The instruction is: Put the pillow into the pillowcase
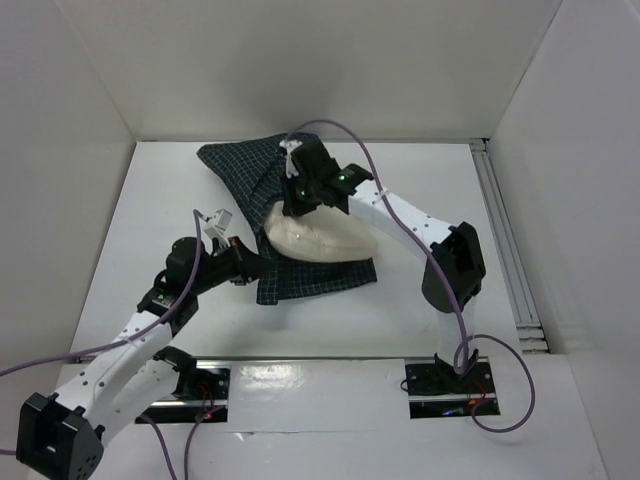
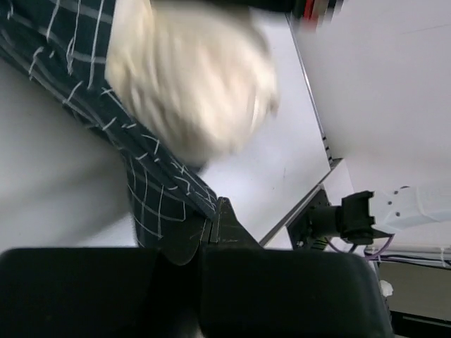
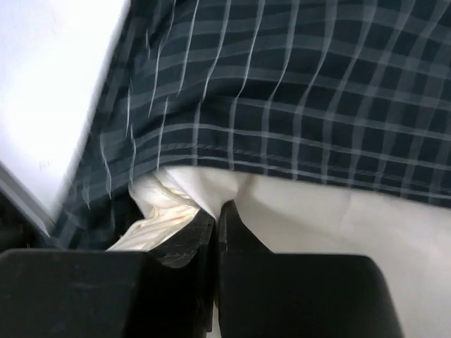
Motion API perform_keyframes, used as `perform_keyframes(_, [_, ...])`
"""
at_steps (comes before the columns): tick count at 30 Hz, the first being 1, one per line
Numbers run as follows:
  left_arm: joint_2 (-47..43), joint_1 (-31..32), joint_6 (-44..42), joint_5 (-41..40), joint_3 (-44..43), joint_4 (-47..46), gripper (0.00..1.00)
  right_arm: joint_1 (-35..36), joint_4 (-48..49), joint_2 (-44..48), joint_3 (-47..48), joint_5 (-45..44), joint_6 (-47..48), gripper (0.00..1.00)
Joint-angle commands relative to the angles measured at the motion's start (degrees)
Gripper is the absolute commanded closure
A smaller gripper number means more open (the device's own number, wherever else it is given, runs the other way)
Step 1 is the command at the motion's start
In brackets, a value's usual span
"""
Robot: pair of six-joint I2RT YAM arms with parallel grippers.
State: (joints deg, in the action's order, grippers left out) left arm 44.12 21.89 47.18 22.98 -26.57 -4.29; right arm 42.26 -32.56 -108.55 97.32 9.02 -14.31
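Observation:
The cream pillow [image 1: 320,238] lies mid-table, on top of the dark checked pillowcase [image 1: 245,170], whose lower layer spreads under it [image 1: 320,280]. My left gripper [image 1: 243,262] is shut on the near left edge of the pillowcase [image 2: 158,204], beside the pillow [image 2: 190,77]. My right gripper [image 1: 297,205] is shut on a pinch of the pillow's fabric [image 3: 211,193] right at the pillowcase's hem [image 3: 282,105]; its jaws are pressed together with cream cloth between them.
White walls enclose the table on the left, back and right. A metal rail [image 1: 505,250] runs along the right side. Purple cables [image 1: 350,135] [image 1: 40,362] loop above the right arm and off the left arm.

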Motion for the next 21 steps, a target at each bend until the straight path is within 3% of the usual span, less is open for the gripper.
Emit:
perform_keyframes(1, [0.2,1.3,2.8,10.8,-5.7,-7.2,1.00,-3.5,7.0,-0.5,16.9,-10.6,1.0,1.00])
perform_keyframes(5, [-0.1,4.6,5.0,12.0,-8.1,-8.5,1.00,-3.0,7.8,-0.5,21.7,-9.6,1.7,1.00])
perform_keyframes(10, [-5.4,7.7,7.1,10.0,-8.1,-7.2,1.00,1.0,12.6,-2.2,5.9,-7.6,1.1,1.00])
perform_keyframes(13, [-7.6,8.3,7.7,9.3,-8.1,-2.5,1.00,1.6,18.0,-3.2,-4.5,-4.5,-0.3,1.00])
perform_keyframes(18, [-10.8,8.3,3.1,6.6,-8.1,11.3,1.00,2.2,20.1,-0.2,-12.4,-0.5,-1.8,1.00])
perform_keyframes(19, [-10.8,8.3,2.5,5.9,-8.7,13.4,0.87,2.2,19.1,0.6,-12.4,0.6,-1.8,1.00])
perform_keyframes(20, [-10.8,8.3,1.5,5.1,-9.2,15.5,0.76,2.2,17.8,2.4,-12.4,0.7,-1.2,0.90])
perform_keyframes(21, [-10.8,8.3,-0.8,3.2,-9.8,17.5,0.63,2.2,15.7,3.7,-12.9,0.7,-0.4,0.55])
